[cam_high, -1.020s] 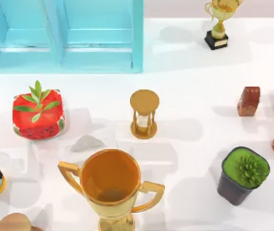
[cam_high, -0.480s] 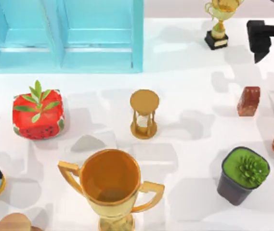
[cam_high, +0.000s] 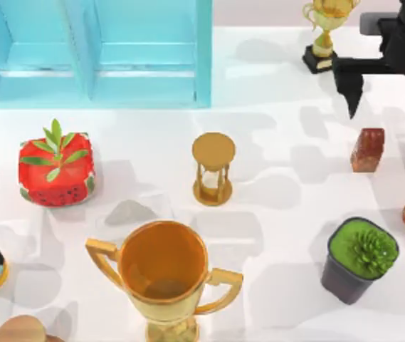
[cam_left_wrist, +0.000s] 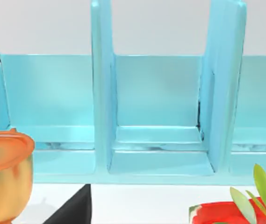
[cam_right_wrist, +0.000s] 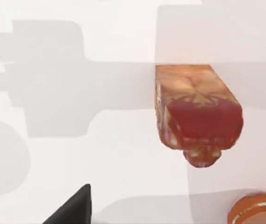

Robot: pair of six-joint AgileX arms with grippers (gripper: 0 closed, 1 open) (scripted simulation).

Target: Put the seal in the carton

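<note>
Step in hand: approach for grasp. The seal (cam_high: 368, 149) stands upright on the bench (cam_high: 280, 142), free. The right end effector (cam_high: 388, 96) hovers just behind the seal, fingers spread wide. Centre them astride the seal, then descend vertically before closing.

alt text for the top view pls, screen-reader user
The right gripper, fingers open, hangs above the reddish-brown seal at the white table's right side, not touching it. The blue carton sits top left; an hourglass stands mid-table.
</note>
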